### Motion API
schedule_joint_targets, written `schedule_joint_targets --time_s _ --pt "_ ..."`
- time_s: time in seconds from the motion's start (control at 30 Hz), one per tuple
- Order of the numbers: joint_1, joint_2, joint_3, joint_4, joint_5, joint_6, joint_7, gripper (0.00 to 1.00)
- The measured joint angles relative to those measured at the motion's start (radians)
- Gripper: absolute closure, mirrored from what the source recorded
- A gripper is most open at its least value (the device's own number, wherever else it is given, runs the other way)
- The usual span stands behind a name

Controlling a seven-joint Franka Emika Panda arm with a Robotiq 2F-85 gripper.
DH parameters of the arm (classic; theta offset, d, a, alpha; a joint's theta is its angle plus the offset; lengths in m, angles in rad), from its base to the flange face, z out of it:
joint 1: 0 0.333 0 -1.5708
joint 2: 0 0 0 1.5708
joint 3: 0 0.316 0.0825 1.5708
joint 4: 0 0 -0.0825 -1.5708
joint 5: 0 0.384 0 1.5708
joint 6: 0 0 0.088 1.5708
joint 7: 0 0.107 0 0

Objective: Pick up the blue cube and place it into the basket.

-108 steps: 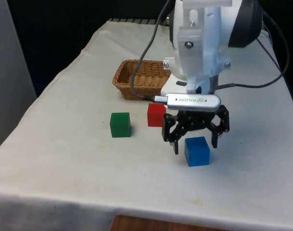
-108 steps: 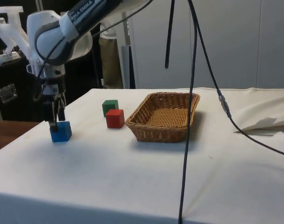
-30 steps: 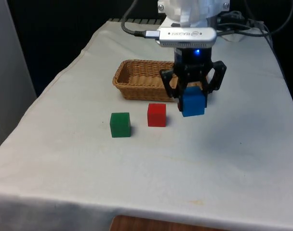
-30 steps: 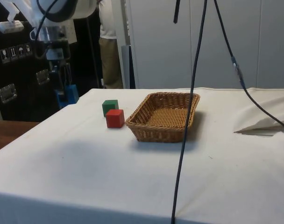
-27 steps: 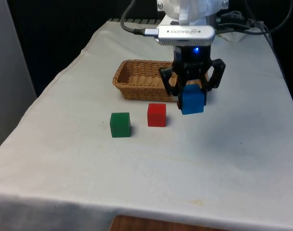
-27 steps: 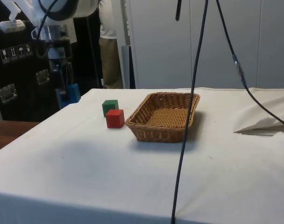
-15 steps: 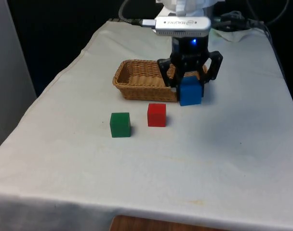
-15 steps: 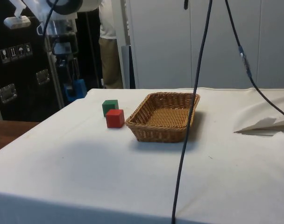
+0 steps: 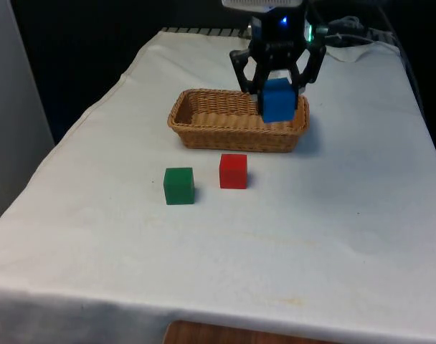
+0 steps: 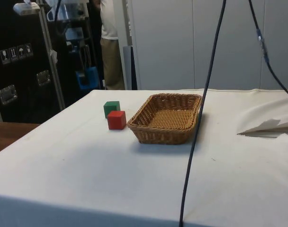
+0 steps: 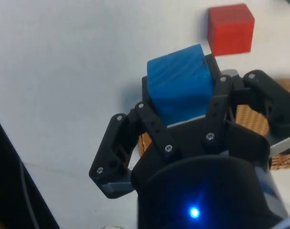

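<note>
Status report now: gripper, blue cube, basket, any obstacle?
Gripper shut on blue cube, held high in the air. Cube near the basket end at the front view's right, not released. Red cube and green cube on the cloth, clear of path.

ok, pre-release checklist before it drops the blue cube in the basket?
1. Grip: gripper shut on the blue cube, cube square between the fingers in the wrist view: ok.
2. Cube lifted clear of the basket rim: ok.
3. Cube over the basket interior: cannot tell. The front view overlaps them, but in the side view the cube hangs well apart from the basket.
4. Basket interior free: ok.
5. Red cube and green cube out of the path: ok.
</note>
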Motion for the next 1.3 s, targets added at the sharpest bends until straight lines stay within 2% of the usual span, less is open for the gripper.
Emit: schedule_joint_targets --time_s 0.43,0.6,0.67,1.13,1.3 --pt "-0.001 -0.108 -0.004 -0.152 0.001 0.031 -0.006 1.00" --pt "-0.002 -0.161 -0.005 -0.231 0.001 0.057 -0.011 1.00" --pt "-0.002 -0.161 -0.005 -0.231 0.001 0.057 -0.011 1.00" --pt "-0.003 -0.289 -0.011 -0.419 0.001 0.112 -0.021 1.00" --pt "-0.003 -0.311 -0.011 -0.457 0.003 0.136 -0.021 1.00"
